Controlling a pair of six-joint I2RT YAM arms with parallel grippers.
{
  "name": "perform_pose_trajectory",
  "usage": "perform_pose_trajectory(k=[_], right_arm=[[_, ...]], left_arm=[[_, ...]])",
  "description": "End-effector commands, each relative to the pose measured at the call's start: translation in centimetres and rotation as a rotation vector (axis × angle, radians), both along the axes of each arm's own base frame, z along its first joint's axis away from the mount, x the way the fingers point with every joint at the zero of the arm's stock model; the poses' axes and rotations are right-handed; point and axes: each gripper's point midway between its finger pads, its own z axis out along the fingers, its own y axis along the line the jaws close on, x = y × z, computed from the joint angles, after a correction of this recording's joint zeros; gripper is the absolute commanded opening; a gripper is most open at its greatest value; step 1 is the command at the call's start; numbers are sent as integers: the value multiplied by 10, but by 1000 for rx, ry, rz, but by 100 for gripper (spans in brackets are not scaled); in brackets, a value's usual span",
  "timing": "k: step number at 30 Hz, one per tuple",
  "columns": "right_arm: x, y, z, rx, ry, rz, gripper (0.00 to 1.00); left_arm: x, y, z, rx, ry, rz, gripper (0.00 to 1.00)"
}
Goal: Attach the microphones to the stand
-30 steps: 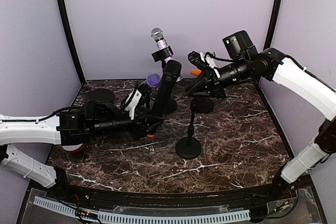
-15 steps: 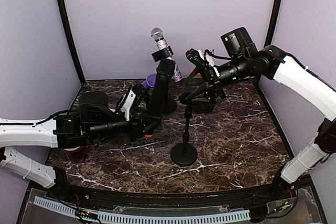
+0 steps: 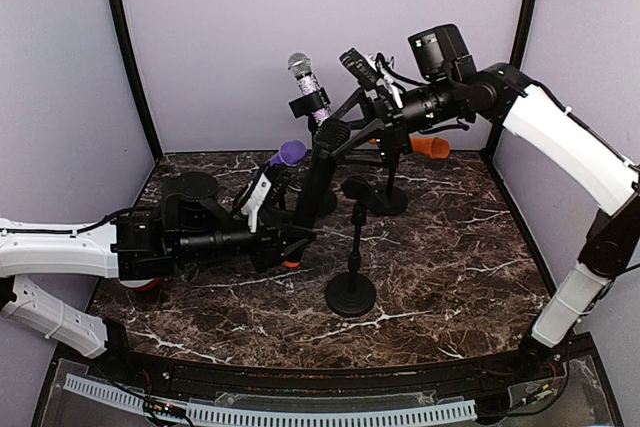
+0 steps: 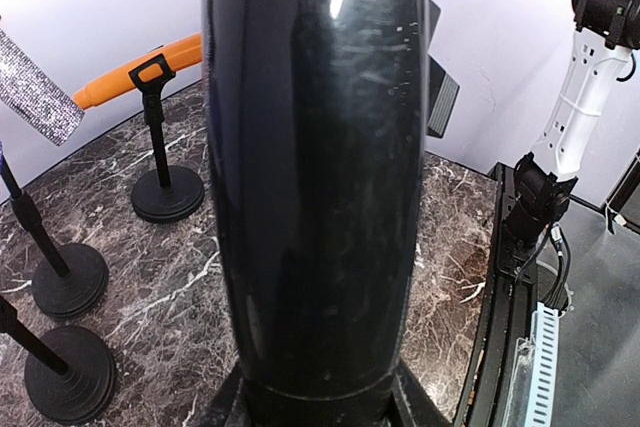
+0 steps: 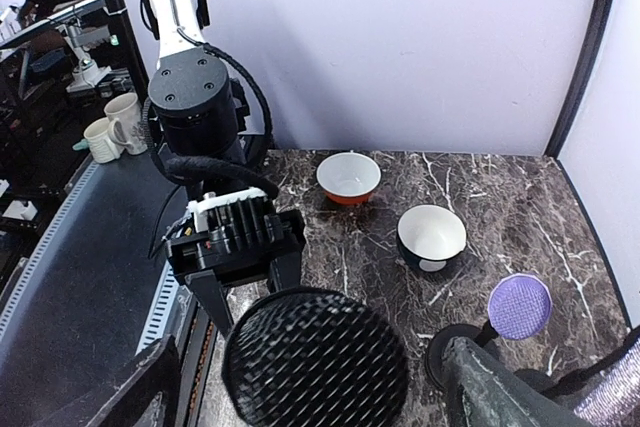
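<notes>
**Black mic pinched low, right tool spread up top**

The black microphone [image 3: 318, 172] is held tilted, behind and left of the front stand [image 3: 352, 247], and is pinched near its orange end by the left tool [image 3: 292, 244]. The right tool [image 3: 350, 102] is spread wide either side of the mesh head. The orange microphone [image 3: 430, 145] is clipped behind-right of that stand. The lilac microphone [image 3: 308, 87] and purple microphone [image 3: 289, 154] are seen behind-left.

Open ground for me is the front right of the table [image 3: 470, 267], bare marble from the lone empty stand [image 3: 352, 247] across to the side wall. At the back, three stands crowd together with the glittery microphone [image 3: 308, 82], purple microphone [image 3: 291, 153] and orange microphone [image 3: 430, 146]. My left arm [image 3: 60, 247] bars the left side. The black microphone [image 3: 322, 162], clamped in my left gripper [image 3: 288, 244], leans up into that cluster, its head between the spread fingers of my right gripper [image 5: 315, 392].
</notes>
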Motion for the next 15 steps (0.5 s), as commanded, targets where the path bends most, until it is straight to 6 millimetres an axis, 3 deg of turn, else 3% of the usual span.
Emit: perform_pose_trajectory(k=[1,7,9,11,13,15], right_arm=[[-6,12,10,34,81,63,86],[-6,18,6,39,137,79,61],[-7,18,8,51,144,83,42],[-9,17,10,64,145,89,30],[-10,16,12,73,150,92,24],[-13,16,13,80,154,100,20]], left_arm=[[1,-5,36,-75,-45,-19,0],[2,-5,36,-65,-38,-14,0],[2,-6,33,-58,-29,-12,0],[3,-7,30,-52,-23,-11,3],[4,-7,27,-48,-18,-3,14],[8,-7,25,-45,-15,17,32]])
